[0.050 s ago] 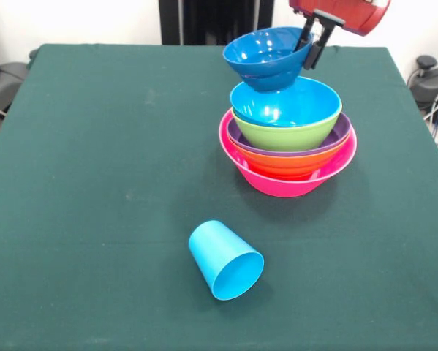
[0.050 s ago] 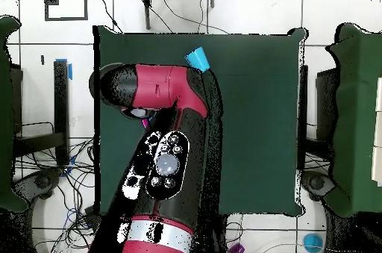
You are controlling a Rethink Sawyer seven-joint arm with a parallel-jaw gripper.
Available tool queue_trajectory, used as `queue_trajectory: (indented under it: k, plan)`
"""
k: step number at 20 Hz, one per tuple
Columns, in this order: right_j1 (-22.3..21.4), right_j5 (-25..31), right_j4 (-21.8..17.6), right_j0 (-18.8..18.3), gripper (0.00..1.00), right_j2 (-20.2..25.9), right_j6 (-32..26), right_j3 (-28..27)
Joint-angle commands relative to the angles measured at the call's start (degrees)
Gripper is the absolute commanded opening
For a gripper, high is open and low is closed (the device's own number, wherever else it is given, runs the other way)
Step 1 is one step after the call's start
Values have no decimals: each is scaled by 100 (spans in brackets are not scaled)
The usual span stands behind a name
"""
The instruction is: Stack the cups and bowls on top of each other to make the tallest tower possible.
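Observation:
The tower point(image 1: 288, 142) stands right of centre in the front view: pink bowl point(image 1: 288, 183) at the base, then orange, purple, lime green and a sky blue bowl point(image 1: 286, 102) on top. Just above it hangs a small dark blue bowl point(image 1: 266, 58), tilted, with my gripper point(image 1: 311, 44) shut on its right rim. A sky blue cup point(image 1: 224, 259) lies on its side near the front, mouth facing the camera. In the overhead view the arm point(image 2: 160, 116) hides the tower and gripper, and only the blue cup point(image 2: 198, 58) shows beyond it.
The dark green table point(image 1: 94, 146) spreads wide to the left of the tower. Its right edge runs close to the tower's right side, with cables and grey gear point(image 1: 432, 80) beyond it. A black frame point(image 1: 215, 22) stands behind the far edge.

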Motion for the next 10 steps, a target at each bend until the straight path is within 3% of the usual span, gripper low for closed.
queue_trajectory:
  k: [1, 10]
  plan:
    - [368, -527, 141, 96, 0, 359, 1275, 556]
    - [435, -692, 172, 136, 0, 336, 1306, 579]
